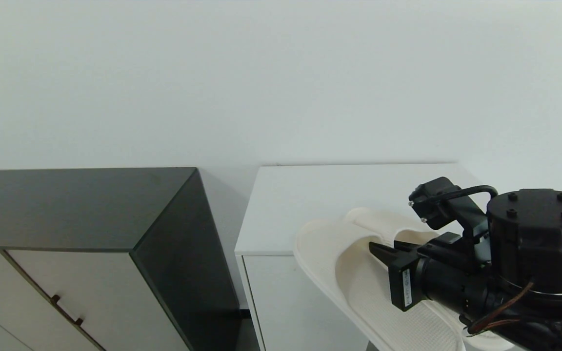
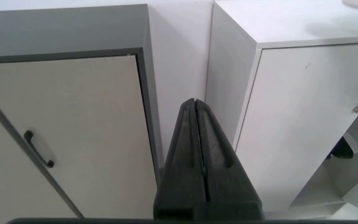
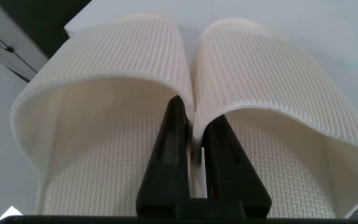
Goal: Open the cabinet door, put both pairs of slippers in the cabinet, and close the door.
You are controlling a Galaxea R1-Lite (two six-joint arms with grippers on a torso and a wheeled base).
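Fingers of the right gripper [image 3: 191,121] pinch the inner edges of the two cream ribbed slippers [image 3: 114,62], which sit side by side. The pair hangs in the air by the top front edge of the white box-shaped cabinet [image 1: 330,195]. The left gripper [image 2: 196,118] has its fingers pressed together with nothing between them. It points at the gap between the white cabinet and the dark cabinet with pale doors [image 1: 66,204].
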